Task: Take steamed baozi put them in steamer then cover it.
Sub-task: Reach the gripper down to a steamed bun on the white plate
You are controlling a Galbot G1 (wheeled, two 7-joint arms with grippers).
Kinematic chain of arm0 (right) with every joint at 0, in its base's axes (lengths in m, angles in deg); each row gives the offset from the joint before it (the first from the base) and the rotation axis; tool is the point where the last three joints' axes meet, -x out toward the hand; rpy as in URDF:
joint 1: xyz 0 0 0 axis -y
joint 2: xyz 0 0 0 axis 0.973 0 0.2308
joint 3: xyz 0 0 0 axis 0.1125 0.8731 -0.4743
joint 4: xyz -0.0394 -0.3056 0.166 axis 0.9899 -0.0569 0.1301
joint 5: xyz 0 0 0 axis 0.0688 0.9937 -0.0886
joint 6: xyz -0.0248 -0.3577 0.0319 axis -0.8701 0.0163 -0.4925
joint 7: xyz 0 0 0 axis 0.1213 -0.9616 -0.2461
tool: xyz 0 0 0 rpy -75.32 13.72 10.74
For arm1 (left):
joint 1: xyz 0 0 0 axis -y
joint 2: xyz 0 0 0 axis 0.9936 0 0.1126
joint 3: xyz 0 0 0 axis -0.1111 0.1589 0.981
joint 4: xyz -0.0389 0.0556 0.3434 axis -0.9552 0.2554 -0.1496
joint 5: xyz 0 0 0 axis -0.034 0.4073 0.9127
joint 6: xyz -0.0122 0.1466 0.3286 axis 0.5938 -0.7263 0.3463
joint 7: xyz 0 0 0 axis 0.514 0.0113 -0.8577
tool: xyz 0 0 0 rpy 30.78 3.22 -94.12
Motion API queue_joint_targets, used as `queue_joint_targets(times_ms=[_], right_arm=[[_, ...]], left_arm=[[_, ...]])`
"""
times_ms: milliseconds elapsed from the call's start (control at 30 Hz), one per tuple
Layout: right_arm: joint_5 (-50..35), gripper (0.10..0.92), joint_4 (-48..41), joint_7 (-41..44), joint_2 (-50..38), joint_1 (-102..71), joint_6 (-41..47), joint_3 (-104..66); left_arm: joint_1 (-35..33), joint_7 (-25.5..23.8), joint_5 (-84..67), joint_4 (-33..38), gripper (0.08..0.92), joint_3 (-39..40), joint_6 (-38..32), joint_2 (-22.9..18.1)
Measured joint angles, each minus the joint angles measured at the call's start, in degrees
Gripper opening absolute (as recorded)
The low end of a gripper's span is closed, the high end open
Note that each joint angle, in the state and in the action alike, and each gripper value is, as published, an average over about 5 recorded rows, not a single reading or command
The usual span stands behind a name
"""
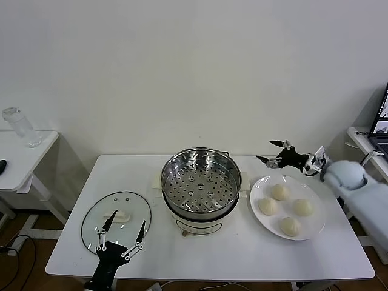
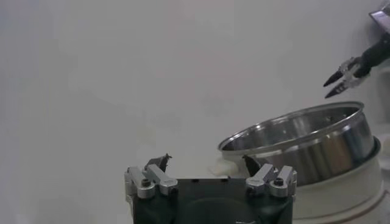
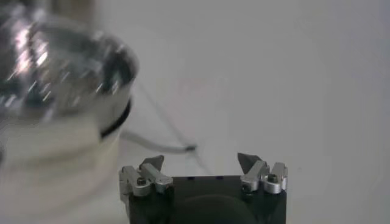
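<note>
Bench (image 1: 73, 260), open steamer (image 1: 202, 182), my two idle tools.
Steamer sits centre; glass cover (image 1: 116, 221) at eight o'clock under my spread left tool (image 1: 121, 228); four baozi (image 1: 279, 192) on the plate (image 1: 316, 230) at three o'clock; my right tool (image 1: 271, 153) spread, above plate's far edge.

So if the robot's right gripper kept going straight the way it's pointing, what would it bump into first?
Probably the round shiny stainless-steel steamer. The open right gripper points left toward its far rim from beyond the flat white plate, though it may sit high enough to pass above; depth is unclear.
</note>
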Motion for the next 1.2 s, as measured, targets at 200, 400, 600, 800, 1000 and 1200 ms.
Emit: queue_joint_targets(times_ms=[200, 400, 600, 800, 1000, 1200], right_arm=[[12.5, 0.823, -8.0, 11.2, 3.4, 6.8, -2.9, 5.5], [22.5, 0.823, -14.4, 16.1, 7.9, 10.2, -5.3, 8.7], [30.1, 0.823, -19.4, 18.0, 12.0, 11.7, -7.2, 10.0], [35.3, 0.823, -22.4, 19.6, 14.7, 12.1, -8.4, 10.7], [39.2, 0.823, -24.2, 21.0, 16.1, 12.1, -9.5, 10.9], [41.6, 0.823, -25.8, 21.5, 17.3, 12.2, -10.2, 11.1]], left_arm=[[-0.6, 0.1, 0.2, 0.4, 0.823, -0.2, 0.2, -0.3], [-1.2, 0.1, 0.3, 0.9, 0.823, -0.7, 0.4, -0.6], [-1.9, 0.3, 0.7, 0.8, 0.823, -0.8, 0.2, -1.0], [-2.2, 0.3, 0.9, 0.7, 0.823, -0.7, 0.2, -1.3], [-2.5, 0.3, 1.0, 0.3, 0.823, -0.7, -0.1, -1.3], [-2.5, 0.4, 1.0, -0.2, 0.823, -0.7, -0.2, -1.4]])
